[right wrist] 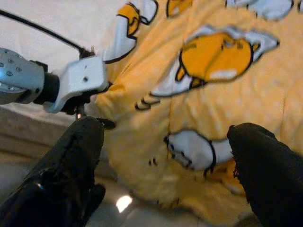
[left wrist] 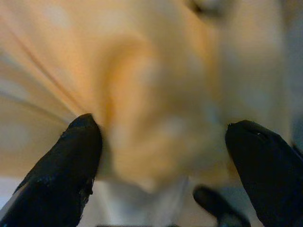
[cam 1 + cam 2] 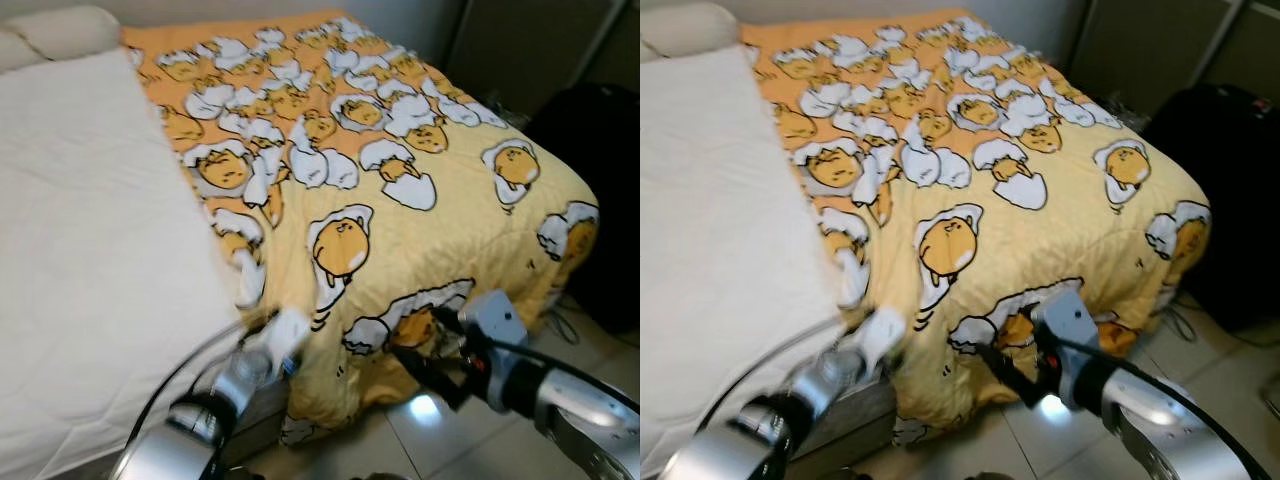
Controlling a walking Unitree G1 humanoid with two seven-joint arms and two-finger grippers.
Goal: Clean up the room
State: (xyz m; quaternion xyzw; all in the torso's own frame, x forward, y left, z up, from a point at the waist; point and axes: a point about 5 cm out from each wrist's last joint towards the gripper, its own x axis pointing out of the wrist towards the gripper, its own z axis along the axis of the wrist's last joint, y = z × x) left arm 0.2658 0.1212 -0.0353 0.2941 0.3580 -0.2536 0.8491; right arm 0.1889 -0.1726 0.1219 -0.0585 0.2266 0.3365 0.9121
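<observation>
Left tool (image 2: 161,142) spread, right tool (image 1: 165,142) spread | blanket (image 3: 400,170) yellow, egg-print, rumpled

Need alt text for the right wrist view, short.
The right gripper, its two black fingers spread wide, faces the hanging edge of a yellow blanket printed with egg-yolk cartoon characters. The left gripper on its silver arm reaches the blanket's corner by the white mattress, above a glossy tiled floor.

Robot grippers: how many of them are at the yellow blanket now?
2. The left gripper is at the yellow blanket's hanging edge beside the white mattress, fingers open around a fold. The right gripper is open before the foot-end drape.
</observation>
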